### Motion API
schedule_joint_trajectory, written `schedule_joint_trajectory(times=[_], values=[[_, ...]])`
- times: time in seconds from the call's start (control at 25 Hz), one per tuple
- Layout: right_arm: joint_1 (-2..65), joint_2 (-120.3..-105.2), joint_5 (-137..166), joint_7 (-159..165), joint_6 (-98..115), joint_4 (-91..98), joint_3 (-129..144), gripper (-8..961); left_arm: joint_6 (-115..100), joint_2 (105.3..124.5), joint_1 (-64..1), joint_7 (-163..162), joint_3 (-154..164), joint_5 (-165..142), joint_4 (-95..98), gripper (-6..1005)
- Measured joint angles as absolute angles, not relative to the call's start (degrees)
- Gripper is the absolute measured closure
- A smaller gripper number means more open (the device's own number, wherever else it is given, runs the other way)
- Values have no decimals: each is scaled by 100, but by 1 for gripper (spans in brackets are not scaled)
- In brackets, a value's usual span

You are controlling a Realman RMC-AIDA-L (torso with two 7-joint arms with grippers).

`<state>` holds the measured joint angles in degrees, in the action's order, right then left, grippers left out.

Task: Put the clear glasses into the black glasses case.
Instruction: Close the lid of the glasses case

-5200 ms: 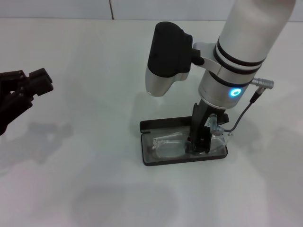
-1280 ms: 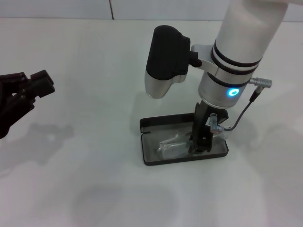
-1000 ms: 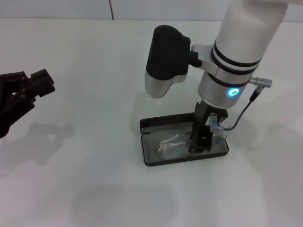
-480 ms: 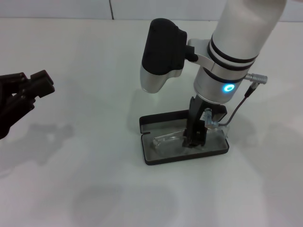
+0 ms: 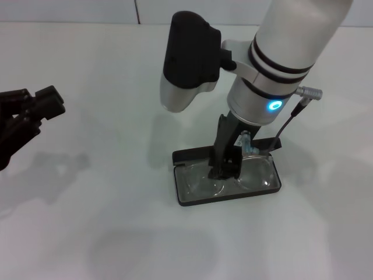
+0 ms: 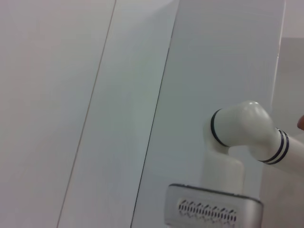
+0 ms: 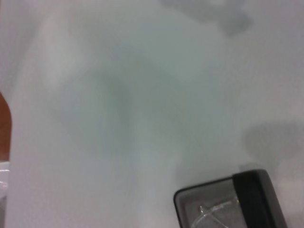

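White table (image 5: 87, 233) fills the head view, and over it the big right arm (image 5: 291, 41) reaches down from the upper right, its right gripper (image 5: 226, 169) planted low over the black glasses case (image 5: 186, 198). The case lies open and flat, lid hinged away toward the far side, and the clear glasses (image 5: 253, 174) lie inside on the lining, lenses flat, one either side of the dark fingers. Are those fingers pinching the bridge or parted off it? Can't tell from here; they hide the contact. My read: this is the placing step, close to done, with the spectacles down in the tray. The next move calls for a straight lift clear without snagging a thin arm or dragging the frame over the rim, and perhaps shutting the lid. Off at the left edge the left gripper (image 5: 35, 108) sits parked above the table, well apart, fingers unreadable. The right wrist view adds a corner of the case (image 7: 247, 194) with a glint of a clear arm (image 7: 213, 207) inside. The left wrist view shows only wall panels and a white robot joint, nothing of the work.
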<state>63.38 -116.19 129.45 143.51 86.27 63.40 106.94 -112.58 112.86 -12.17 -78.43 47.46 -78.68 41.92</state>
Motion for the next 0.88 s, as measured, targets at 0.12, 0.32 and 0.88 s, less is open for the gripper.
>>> schedule_joint_trajectory(times=[0.12, 0.32, 0.88], values=[[6146, -11619, 12950, 14352, 8788, 6691, 10508, 777, -11258, 11282, -1219, -7856, 4746, -7855, 4192, 894], [5479, -11619, 13143, 14353, 9178, 7881, 9955, 774, -11260, 11265, -1258, -7895, 4746, -7804, 4192, 894], [2548, -11599, 12231, 13441, 9031, 10579, 6783, 774, -11193, 11351, -1907, -8026, 4755, -8091, 4092, 881]])
